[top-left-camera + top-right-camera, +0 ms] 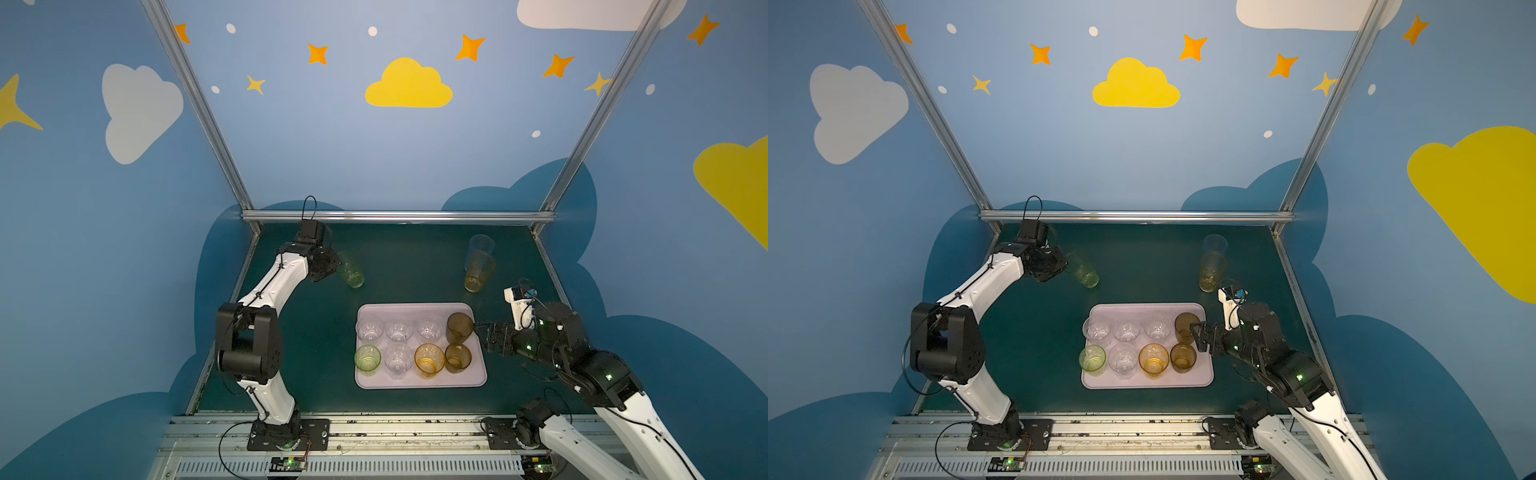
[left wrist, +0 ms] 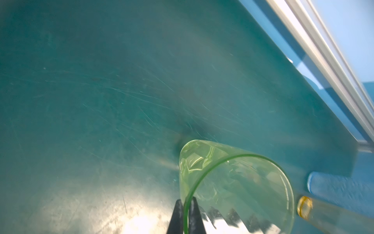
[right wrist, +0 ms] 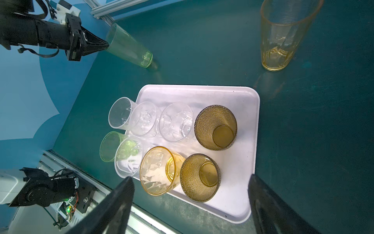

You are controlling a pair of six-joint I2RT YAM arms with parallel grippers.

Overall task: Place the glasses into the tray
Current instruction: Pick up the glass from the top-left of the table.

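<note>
My left gripper (image 1: 337, 264) (image 2: 186, 202) is shut on the rim of a tall green glass (image 1: 351, 270) (image 2: 232, 182), one finger inside the rim and one outside. That glass (image 3: 129, 46) leans over at the table's far left, its base low by the surface. The pale lilac tray (image 1: 419, 384) (image 3: 242, 121) holds several short glasses: clear ones, a green one (image 1: 367, 357), an amber one (image 1: 429, 359) and two brown ones (image 1: 459, 327) (image 1: 457, 357). My right gripper (image 1: 478, 332) (image 3: 191, 177) stands open and empty at the tray's right side, by the brown glasses.
A tall amber glass (image 1: 478, 272) (image 3: 283, 36) stands upright at the far right of the green table, with a tall pale blue glass (image 1: 481, 245) right behind it. Aluminium rails (image 1: 395, 216) and blue walls close the table's back and sides.
</note>
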